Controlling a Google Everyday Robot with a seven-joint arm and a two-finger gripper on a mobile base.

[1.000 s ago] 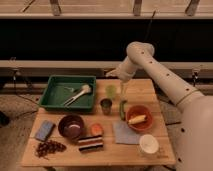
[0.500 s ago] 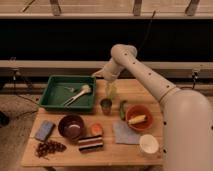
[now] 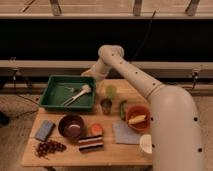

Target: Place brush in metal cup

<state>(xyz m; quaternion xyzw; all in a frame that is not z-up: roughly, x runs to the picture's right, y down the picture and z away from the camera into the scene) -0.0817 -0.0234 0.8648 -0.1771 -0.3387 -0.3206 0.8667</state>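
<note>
— What holds what, working back toward my jaws?

— Farthest from your jaws, at the front of the surface (image 3: 112,154), the white cup (image 3: 146,145) stands off to their right; you can't see into it. A step closer sit the dark bowl (image 3: 62,122), in front of the jaws and to the left, and the orange bowl (image 3: 146,112) to the right, holding one yellow piece (image 3: 136,119). Closer again, the metal cup (image 3: 106,105) stands upright, just in front of your jaws and slightly right. The green tray (image 3: 52,92) lies in front of them and to the left; in it lie the brush (image 3: 80,94), slanted with its head toward your jaws, and a small grey fork-like piece (image 3: 70,90).

— What crowds the metal cup?

— The yellow-green cup (image 3: 111,91) stands between it and your jaws. A dark green piece (image 3: 122,109) sits just to its right.

— And the gripper?

— Your gripper (image 3: 93,75) hangs at the tray's far right corner, jaws spread.
</note>
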